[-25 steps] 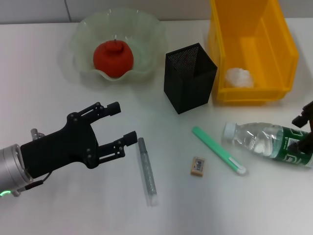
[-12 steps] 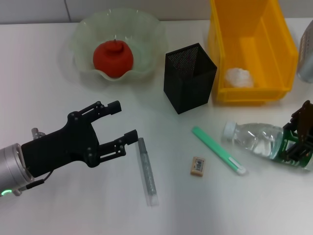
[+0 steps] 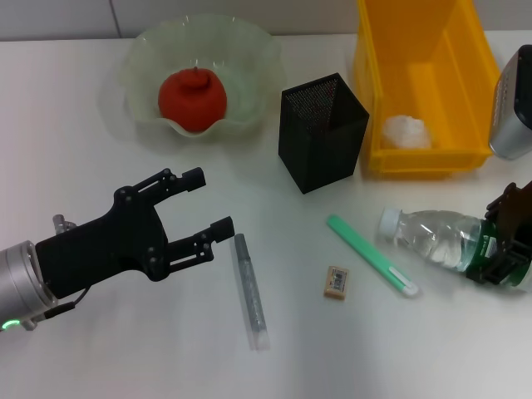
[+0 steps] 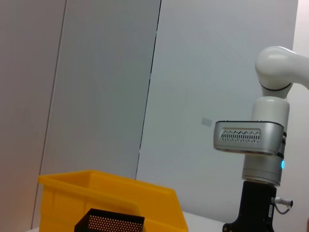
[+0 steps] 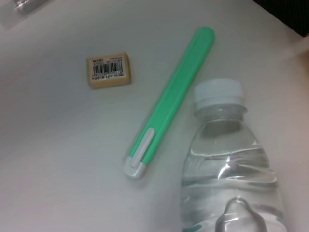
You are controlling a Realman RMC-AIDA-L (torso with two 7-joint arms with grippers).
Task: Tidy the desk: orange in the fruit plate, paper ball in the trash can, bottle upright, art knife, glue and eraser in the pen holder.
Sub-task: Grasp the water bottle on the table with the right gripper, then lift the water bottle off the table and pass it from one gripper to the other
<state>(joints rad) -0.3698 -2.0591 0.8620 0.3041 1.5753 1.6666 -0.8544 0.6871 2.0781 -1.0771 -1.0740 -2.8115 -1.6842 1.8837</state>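
Note:
The bottle (image 3: pixel 436 239) lies on its side at the right of the table, cap pointing left. My right gripper (image 3: pixel 505 243) sits down over its green-label end, and the right wrist view shows the bottle (image 5: pixel 231 169) close below. The orange (image 3: pixel 193 98) rests in the fruit plate (image 3: pixel 150 50). In the trash can (image 3: pixel 465 50) lies the paper ball (image 3: pixel 406 130). A green art knife (image 3: pixel 370 255), the eraser (image 3: pixel 337 282) and a grey glue stick (image 3: pixel 249 289) lie loose in front of the pen holder (image 3: pixel 322 131). Left of the glue my left gripper (image 3: pixel 209 202) hovers open and empty.
The pen holder stands between the fruit plate and the trash can. In the right wrist view the art knife (image 5: pixel 171 104) lies right beside the bottle's cap, with the eraser (image 5: pixel 108 70) a little further off. The left wrist view shows the trash can (image 4: pixel 111 193) and the right arm (image 4: pixel 263 145).
My right arm has come down and in from the table's right edge onto the bottle's label end. The left arm and the loose items have stayed put.

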